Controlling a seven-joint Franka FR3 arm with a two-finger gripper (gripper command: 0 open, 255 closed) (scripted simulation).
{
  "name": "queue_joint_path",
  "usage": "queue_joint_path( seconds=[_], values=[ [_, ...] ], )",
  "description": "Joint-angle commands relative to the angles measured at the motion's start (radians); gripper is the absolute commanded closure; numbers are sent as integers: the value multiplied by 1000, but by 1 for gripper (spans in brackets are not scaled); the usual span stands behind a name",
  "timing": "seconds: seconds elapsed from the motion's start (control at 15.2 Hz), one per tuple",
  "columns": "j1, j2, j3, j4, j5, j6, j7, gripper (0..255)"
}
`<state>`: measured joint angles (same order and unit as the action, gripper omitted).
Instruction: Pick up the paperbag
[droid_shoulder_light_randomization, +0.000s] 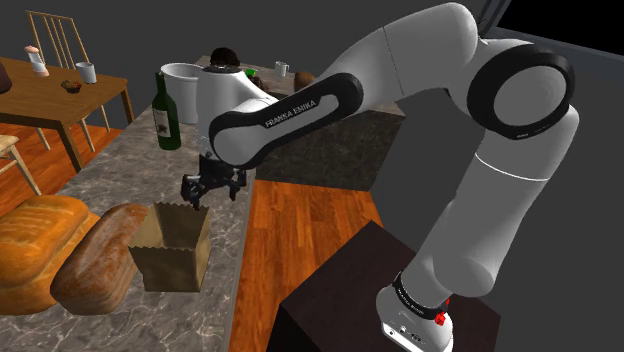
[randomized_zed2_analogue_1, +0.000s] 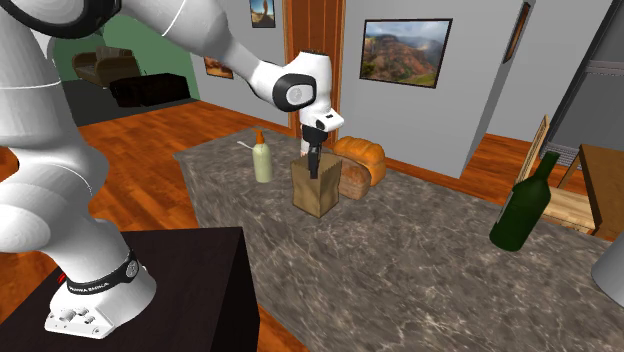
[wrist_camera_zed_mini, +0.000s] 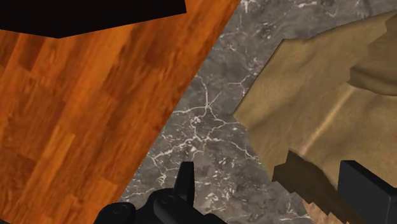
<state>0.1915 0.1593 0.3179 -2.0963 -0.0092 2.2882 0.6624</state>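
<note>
Brown paper bag (droid_shoulder_light_randomization: 172, 250) stands upright on grey marble counter (droid_shoulder_light_randomization: 120, 170), jaws open at its rim

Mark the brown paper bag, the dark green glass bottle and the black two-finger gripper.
brown paper bag (droid_shoulder_light_randomization: 175, 262): shoulder view, on its front face.
dark green glass bottle (droid_shoulder_light_randomization: 170, 136): shoulder view, on its lower body.
black two-finger gripper (randomized_zed2_analogue_1: 314, 171): second exterior view, midway between the fingertips, at the bag's open top.
</note>
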Motion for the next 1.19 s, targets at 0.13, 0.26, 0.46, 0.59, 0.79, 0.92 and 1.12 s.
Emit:
queue_joint_path(
  seconds=[0.13,0.26,0.46,0.59,0.79,0.92,1.12],
  values=[
    [19,85,0,44,-27,39,35,0],
    [21,101,-2,36,-33,62,38,0],
    [24,127,-7,27,-44,97,45,0],
    [25,132,-8,25,-47,104,46,0],
    [25,132,-8,24,-46,104,45,255],
    [25,132,-8,24,-46,104,45,255],
    [25,131,-8,24,-46,104,45,255]
  ],
)
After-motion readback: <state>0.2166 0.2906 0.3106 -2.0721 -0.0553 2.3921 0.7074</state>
